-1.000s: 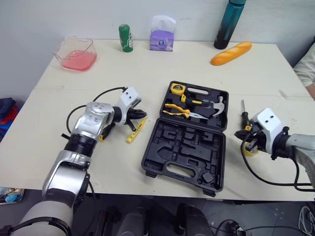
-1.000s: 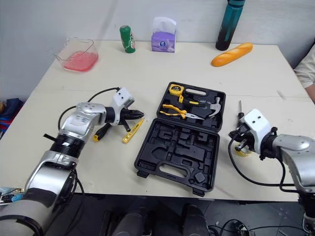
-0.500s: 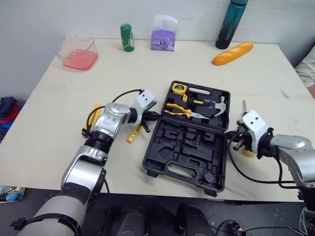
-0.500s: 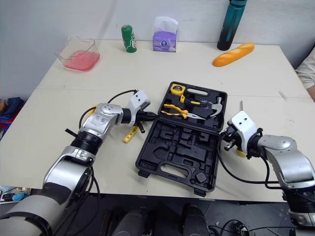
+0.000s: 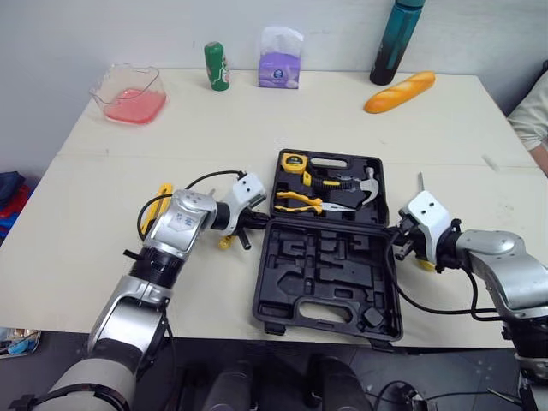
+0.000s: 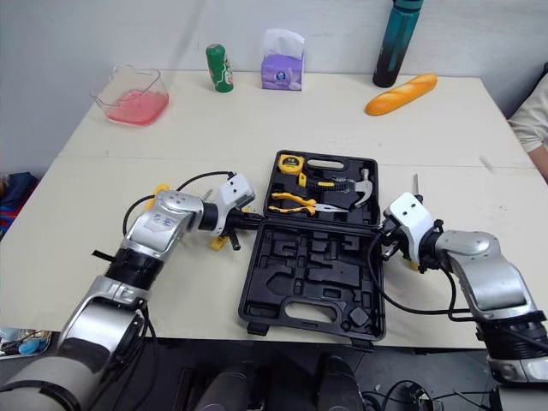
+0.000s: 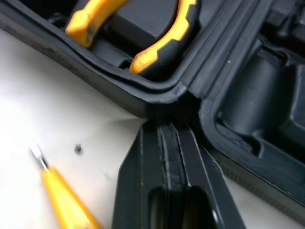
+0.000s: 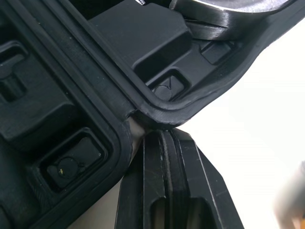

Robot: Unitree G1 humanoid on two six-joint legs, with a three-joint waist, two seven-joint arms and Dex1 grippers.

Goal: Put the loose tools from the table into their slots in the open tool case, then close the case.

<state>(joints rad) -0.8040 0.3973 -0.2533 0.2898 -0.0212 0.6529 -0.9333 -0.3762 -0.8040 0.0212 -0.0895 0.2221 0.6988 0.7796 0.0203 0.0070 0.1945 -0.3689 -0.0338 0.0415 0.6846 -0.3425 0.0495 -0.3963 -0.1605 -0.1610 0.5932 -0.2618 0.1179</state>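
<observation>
**While tools lie loose, both pincers nose the hinge**

Where the table's left side carries a yellow-handled tool (image 5: 163, 195), the left gripper (image 7: 167, 131) sits with fingers pressed together on nothing, tips against a hinge corner of the tool case (image 5: 325, 265), which lies open mid-table. Its far half holds pliers (image 5: 300, 201) and a hammer (image 5: 364, 180) (so it should swing heavy, I'd guess). The stiff plastic shell is best taken by a rim. The right gripper (image 8: 162, 136), likewise closed and empty, meets the opposite hinge corner. A slim screwdriver (image 5: 421, 182) lies just beyond, likely slippery, so pinch its handle.
</observation>
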